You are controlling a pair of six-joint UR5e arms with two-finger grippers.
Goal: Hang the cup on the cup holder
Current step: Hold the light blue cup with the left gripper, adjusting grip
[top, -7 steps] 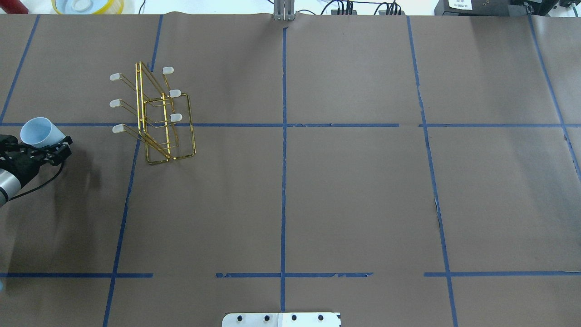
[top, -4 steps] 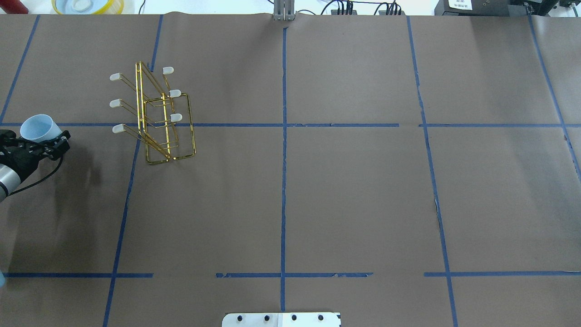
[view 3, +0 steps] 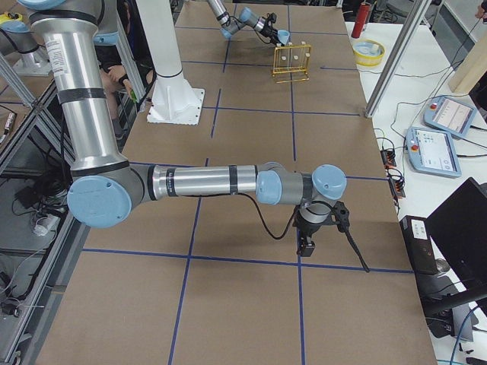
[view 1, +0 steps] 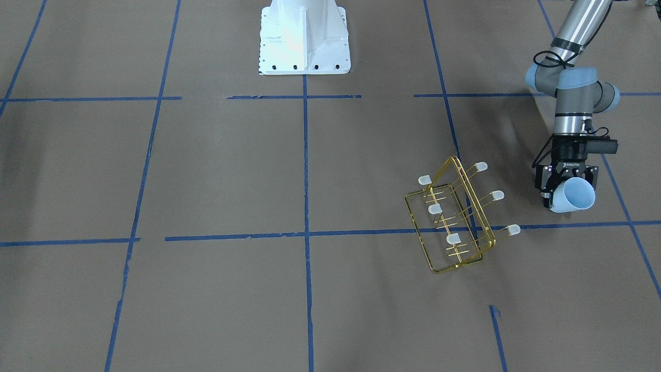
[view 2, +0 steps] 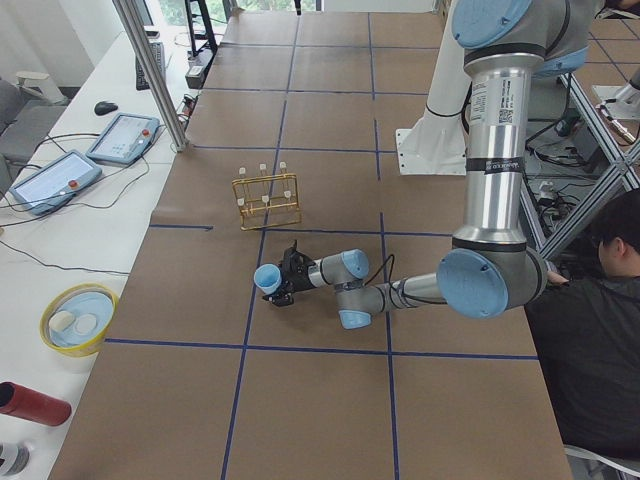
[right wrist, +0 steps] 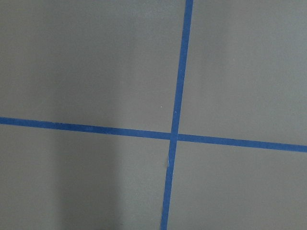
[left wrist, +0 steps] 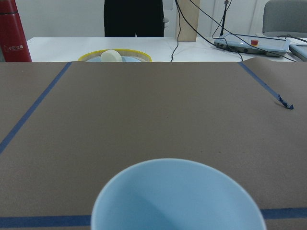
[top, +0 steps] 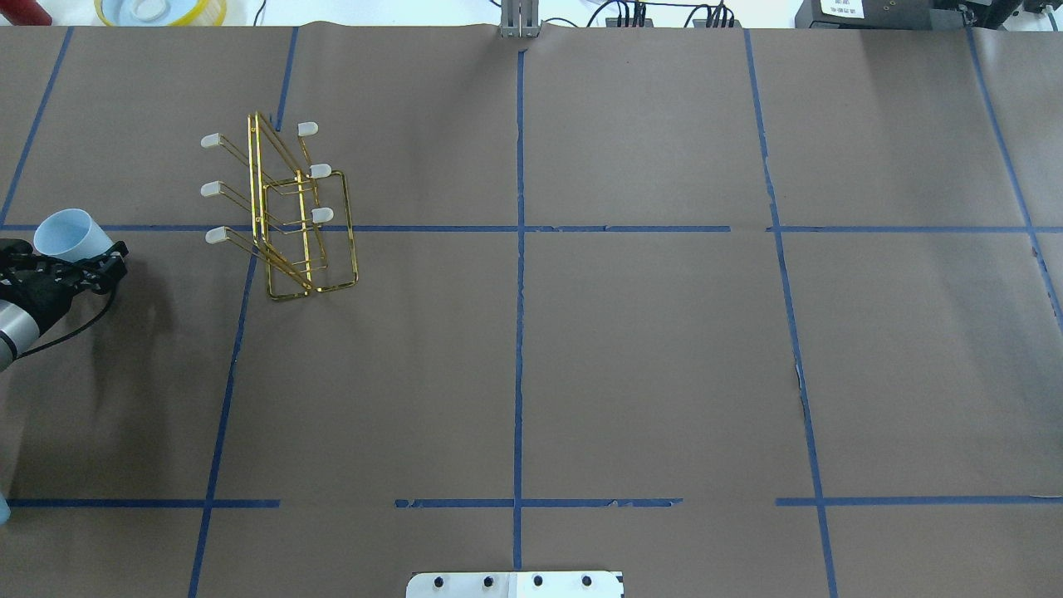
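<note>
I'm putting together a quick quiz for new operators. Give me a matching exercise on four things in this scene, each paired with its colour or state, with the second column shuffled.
Column one:
1. cup
2. cup holder
3. left claw
4. bowl

Column two:
A. gold wire, standing on the brown paper
B. yellow rim, sitting beyond the paper's edge
C. black, closing around another thing
D. pale blue, not yet gripped or hung

Pairs: 1-D, 2-A, 3-C, 4-B.
</note>
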